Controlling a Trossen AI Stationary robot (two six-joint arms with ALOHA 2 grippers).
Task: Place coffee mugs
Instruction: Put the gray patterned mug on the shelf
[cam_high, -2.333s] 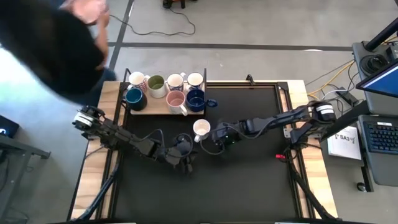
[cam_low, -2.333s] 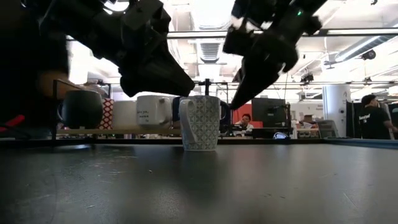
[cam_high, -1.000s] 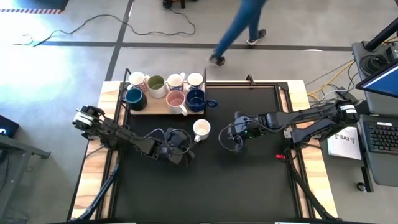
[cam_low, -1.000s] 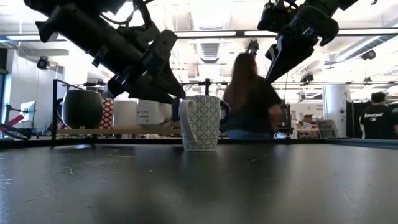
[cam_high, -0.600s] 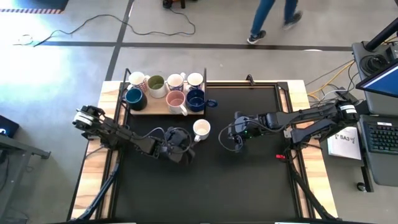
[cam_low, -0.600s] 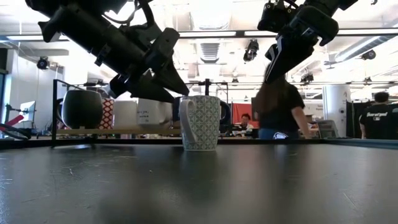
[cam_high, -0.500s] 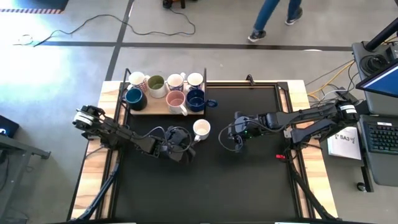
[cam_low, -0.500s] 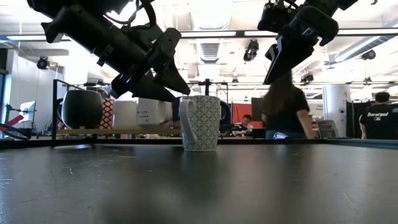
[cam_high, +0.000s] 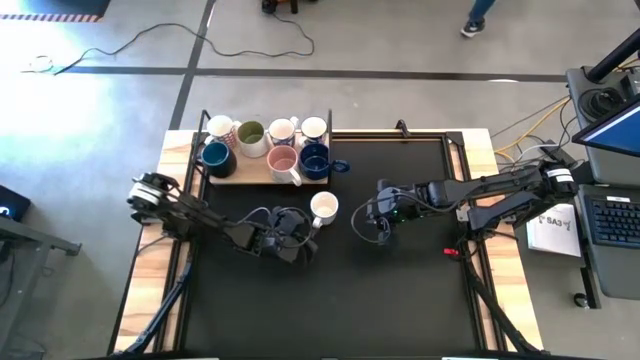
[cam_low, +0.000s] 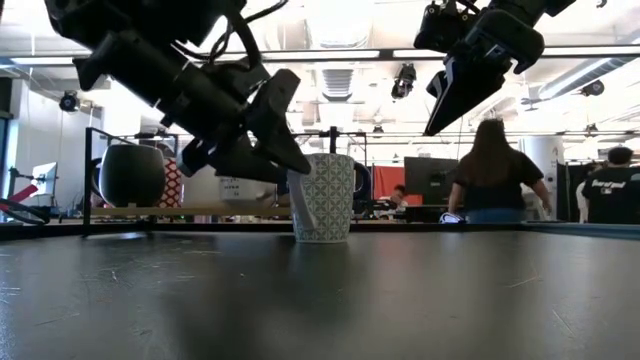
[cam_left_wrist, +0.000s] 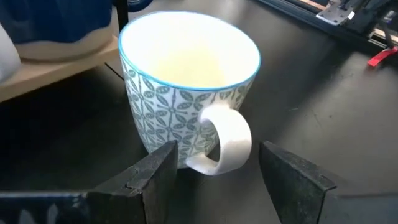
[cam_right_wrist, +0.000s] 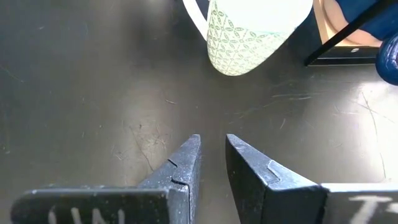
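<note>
- The left tool (cam_left_wrist: 214, 171) has its fingers spread wide on either side of the handle (cam_left_wrist: 225, 140) of the patterned mug (cam_left_wrist: 186, 81). If they close on the handle alone, the mug could swing or tip as it lifts, since its weight hangs off to one side.
- A slightly skewed approach could push the mug across the black desk (cam_high: 400, 290) instead of catching it. One finger looks nearer the mug wall than the other, so it may land first.
- The wooden tray (cam_high: 240, 176) beside it already carries seven mugs close together. A lifted mug could clip the dark blue mug (cam_high: 316, 160) at the near corner, and free space there looks tight.
- The right tool (cam_right_wrist: 211, 158) hangs above the desk on the mug's other side, fingers nearly together and holding nothing. It is apart from the mug, but a wide swing by the left arm could bring the two arms close.
- The patterned mug stands upright on the desk, just off the tray's front corner, its handle turned toward the left tool and lying between its open fingers, not yet gripped.
</note>
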